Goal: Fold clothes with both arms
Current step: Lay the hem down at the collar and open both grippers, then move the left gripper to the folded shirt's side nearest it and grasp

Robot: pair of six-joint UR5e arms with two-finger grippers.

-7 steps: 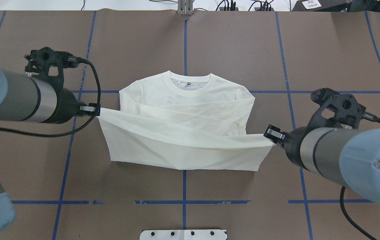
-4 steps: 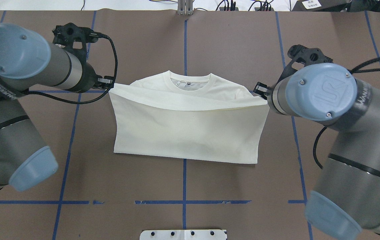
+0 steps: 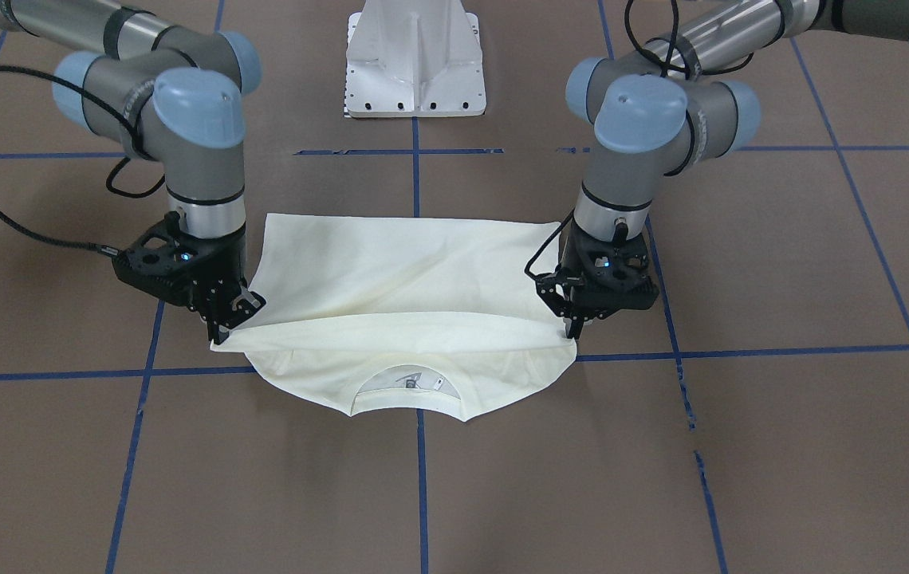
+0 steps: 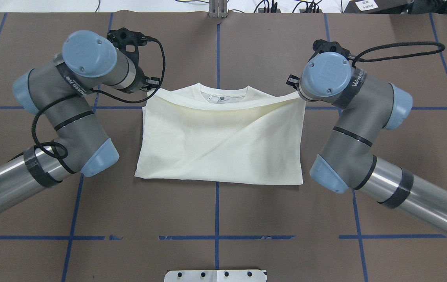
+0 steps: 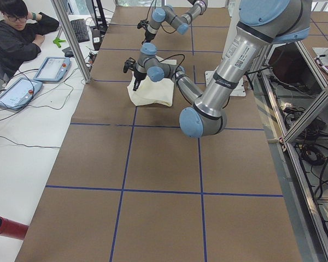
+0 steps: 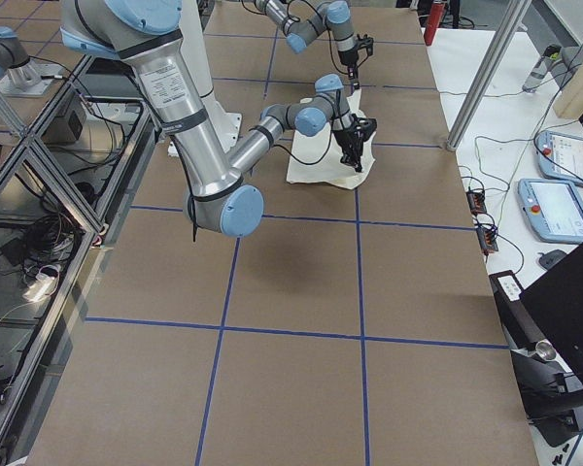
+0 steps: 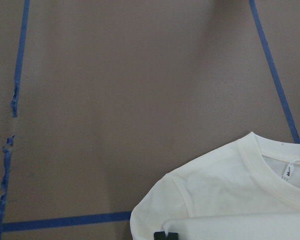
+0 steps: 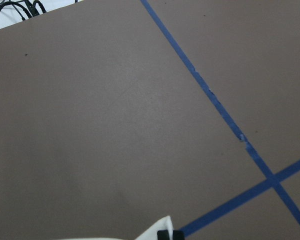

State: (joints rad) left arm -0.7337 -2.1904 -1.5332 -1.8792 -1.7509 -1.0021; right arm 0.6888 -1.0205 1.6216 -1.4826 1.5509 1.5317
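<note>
The shirt (image 4: 219,145) is soft cream cloth, plain, with no picture showing. It lies on the worktop (image 4: 286,219), straight out in front of the white base (image 3: 415,60). The worktop is flat, brown and dull like paper. Thin blue tape lines (image 4: 216,219) mark it into big squares.

The shirt is doubled over, so it looks like a wide box shape. Its one straight fold is on the side near the white base. Long, gentle wrinkles run slantwise across the top layer. The round ribbed collar (image 7: 260,162) peeks out on the side far from the white base, with a small tag (image 7: 288,172) inside it.

The left arm (image 4: 74,129) and the right arm (image 4: 349,137) are smooth grey tubes with light-blue round caps and black cords (image 4: 404,44).

The left fingers (image 3: 570,331) are black and thin. They are squeezed tight on one corner of the top layer, at the shirt's end far from the white base, on the robot's left. The right fingers (image 3: 223,331) pinch the other corner the same way, on the robot's right. Both pinched corners sit just short of the collar. The edge of cloth between them sags in a curve from one corner to the other. The tips point down at the worktop.
</note>
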